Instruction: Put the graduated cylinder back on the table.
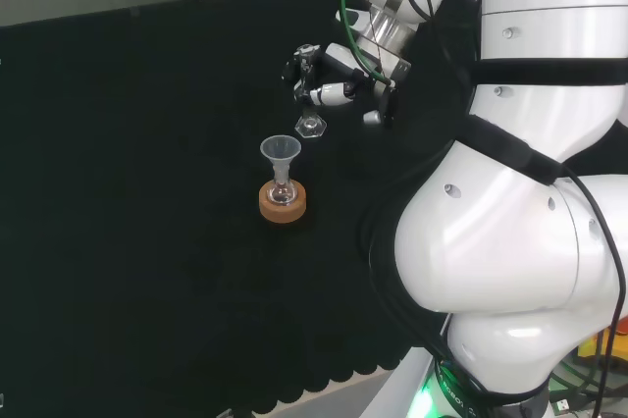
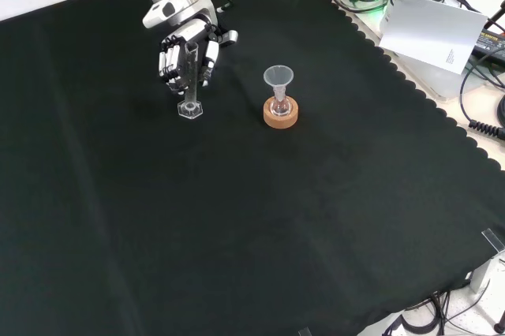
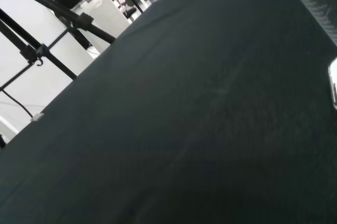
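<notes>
We see the hand curled round the upright graduated cylinder, its hexagonal base at the black cloth, just left of a funnelled flask on a cork ring

a robotics lab – a white arm stands at a bench draped in black cloth with a scalloped edge, and the ware on it is lab glass: a graduated cylinder on a hexagonal foot, a small flask on a cork ring with a funnel in its neck. beyond the cloth lie bundled cables and a sheet of paper – in the wrist view, black tripod legs and pale walls stand in the room behind
</notes>
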{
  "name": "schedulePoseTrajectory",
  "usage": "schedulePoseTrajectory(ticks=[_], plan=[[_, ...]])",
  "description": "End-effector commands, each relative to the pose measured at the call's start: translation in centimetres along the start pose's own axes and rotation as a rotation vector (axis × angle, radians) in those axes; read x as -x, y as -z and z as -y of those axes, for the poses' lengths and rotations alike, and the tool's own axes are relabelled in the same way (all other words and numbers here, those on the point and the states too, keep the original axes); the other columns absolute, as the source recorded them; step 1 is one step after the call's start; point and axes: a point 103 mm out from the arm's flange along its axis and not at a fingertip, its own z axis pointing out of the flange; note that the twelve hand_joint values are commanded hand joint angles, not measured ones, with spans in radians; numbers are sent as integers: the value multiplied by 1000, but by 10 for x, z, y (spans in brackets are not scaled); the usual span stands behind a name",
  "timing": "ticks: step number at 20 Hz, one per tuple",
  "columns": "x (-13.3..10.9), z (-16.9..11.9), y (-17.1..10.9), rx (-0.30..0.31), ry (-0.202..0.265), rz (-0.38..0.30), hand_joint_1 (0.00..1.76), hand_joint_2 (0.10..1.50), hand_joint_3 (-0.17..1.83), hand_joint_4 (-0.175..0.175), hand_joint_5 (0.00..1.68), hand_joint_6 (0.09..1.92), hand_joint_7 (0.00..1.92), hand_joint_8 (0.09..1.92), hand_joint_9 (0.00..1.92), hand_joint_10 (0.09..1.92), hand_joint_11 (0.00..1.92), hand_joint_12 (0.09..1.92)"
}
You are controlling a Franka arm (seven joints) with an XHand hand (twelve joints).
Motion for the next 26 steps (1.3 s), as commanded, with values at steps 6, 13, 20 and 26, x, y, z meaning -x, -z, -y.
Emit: schedulePoseTrajectory(ticks=[6,13,20,26], plan=[[-4,1,11,-28,-63,9,1018,1000,-175,-38,484,660,528,634,956,87,538,1243],[-9,3,32,-73,-149,41,885,963,-175,-70,322,294,238,683,692,87,209,1402],[-22,24,72,-39,-233,106,798,942,-175,-71,228,87,4,656,469,87,10,1529],[-44,51,117,-25,-317,204,778,937,-175,-73,222,87,0,660,461,87,0,1520]])
